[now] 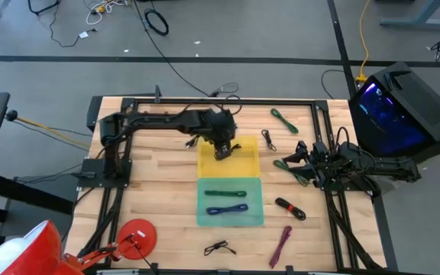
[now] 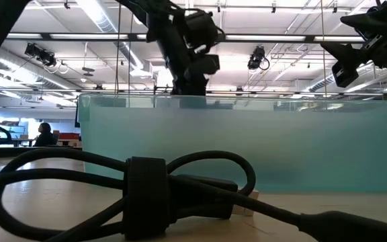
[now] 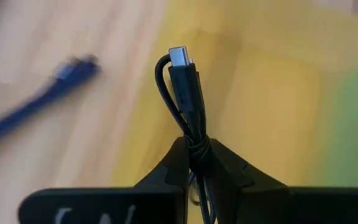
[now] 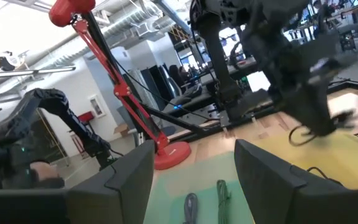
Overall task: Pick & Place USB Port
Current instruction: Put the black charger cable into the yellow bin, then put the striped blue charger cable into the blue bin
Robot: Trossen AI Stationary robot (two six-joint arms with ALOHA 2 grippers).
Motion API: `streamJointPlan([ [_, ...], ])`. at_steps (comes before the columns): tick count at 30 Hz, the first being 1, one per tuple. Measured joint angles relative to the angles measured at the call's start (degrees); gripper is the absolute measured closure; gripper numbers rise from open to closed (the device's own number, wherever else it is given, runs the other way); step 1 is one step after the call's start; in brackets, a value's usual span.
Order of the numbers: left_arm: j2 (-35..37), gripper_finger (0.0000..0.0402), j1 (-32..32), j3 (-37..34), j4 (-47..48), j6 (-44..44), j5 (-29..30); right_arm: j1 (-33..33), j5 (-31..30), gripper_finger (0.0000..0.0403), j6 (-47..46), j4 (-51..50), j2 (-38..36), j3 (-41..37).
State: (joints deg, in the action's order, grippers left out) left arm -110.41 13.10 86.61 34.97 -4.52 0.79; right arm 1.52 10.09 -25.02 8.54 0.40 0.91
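Placement is in hand: left hand [image 3: 194, 163], clenched on a bundled black USB cable [image 3: 185, 93], hangs over the yellow plastic tray [image 1: 243, 162]. Next: lower, release inside. Right hand [image 1: 290, 163] waits released, right of the tray.

The high view looks straight down on the whole counter [image 1: 166, 164]. The low view sits at counter height, close behind a black cable [image 2: 146, 191]. Both apparently share the green bin [image 1: 230, 202].
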Motion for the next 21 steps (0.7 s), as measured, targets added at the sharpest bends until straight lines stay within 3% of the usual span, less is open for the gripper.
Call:
streamJointPlan([
  [10,-2.19,0.0359,-0.57,0.00,1.64,-4.12,-2.11,-0.02,-0.14,0.0179,0.43,-0.07,0.00,0.00],
  [17,-1.86,0.0230,-0.56,0.00,1.70,-6.88,-2.16,-0.02,-1.76,0.0179,0.18,-0.17,0.00,0.00],
  [21,-1.71,0.0178,-0.60,0.00,1.85,-7.15,-2.25,-0.02,-4.99,0.0179,0.01,-1.74,0.00,-0.01],
])
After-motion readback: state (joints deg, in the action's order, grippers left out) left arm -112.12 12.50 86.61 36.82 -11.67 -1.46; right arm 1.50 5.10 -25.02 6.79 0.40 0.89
